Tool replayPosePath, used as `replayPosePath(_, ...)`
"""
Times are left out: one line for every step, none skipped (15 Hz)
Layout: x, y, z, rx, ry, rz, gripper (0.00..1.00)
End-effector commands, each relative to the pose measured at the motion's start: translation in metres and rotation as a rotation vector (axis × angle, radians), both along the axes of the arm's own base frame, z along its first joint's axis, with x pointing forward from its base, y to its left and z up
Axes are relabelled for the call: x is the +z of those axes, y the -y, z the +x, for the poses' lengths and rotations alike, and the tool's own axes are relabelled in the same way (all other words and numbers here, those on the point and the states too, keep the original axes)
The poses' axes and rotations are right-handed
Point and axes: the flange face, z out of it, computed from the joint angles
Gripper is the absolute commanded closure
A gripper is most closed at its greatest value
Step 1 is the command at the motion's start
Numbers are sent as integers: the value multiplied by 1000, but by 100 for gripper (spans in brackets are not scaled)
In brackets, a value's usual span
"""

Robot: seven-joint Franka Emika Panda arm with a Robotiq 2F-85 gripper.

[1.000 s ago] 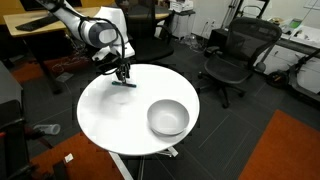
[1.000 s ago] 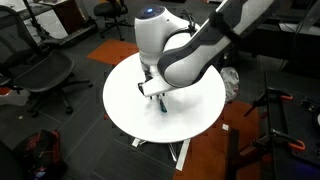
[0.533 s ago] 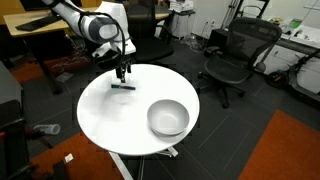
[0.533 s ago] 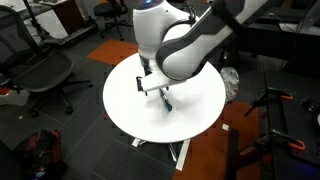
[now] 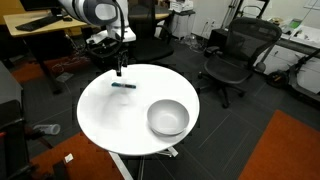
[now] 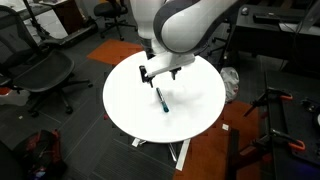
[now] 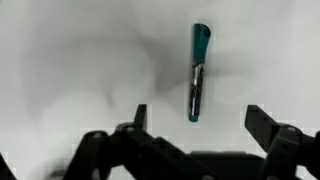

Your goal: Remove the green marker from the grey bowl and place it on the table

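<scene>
Marker (image 7: 199,72) — slim, teal-green — lies on smooth white table (image 7: 80,60).

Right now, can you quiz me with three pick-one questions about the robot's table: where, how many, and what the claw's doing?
1. The gripper is: A shut on a spoon; B open, empty; C shut on a cup.
2. The green marker lies: A on a chair; B on the floor; C on the table.
3. Bowls on the table: A one; B two; C three.
Answers: B, the wrist view shows the fingers apart with the marker lying free; C, it lies flat there; A, only the grey bowl stands there.
</scene>
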Motion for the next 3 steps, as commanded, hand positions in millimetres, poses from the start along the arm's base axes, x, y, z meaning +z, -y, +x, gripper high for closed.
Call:
replayPosePath(2, 0, 0, 6, 0, 1, 0)
replayPosePath(3, 1, -1, 8, 0, 2, 0)
replayPosePath(2, 1, -1, 8, -2, 2, 0)
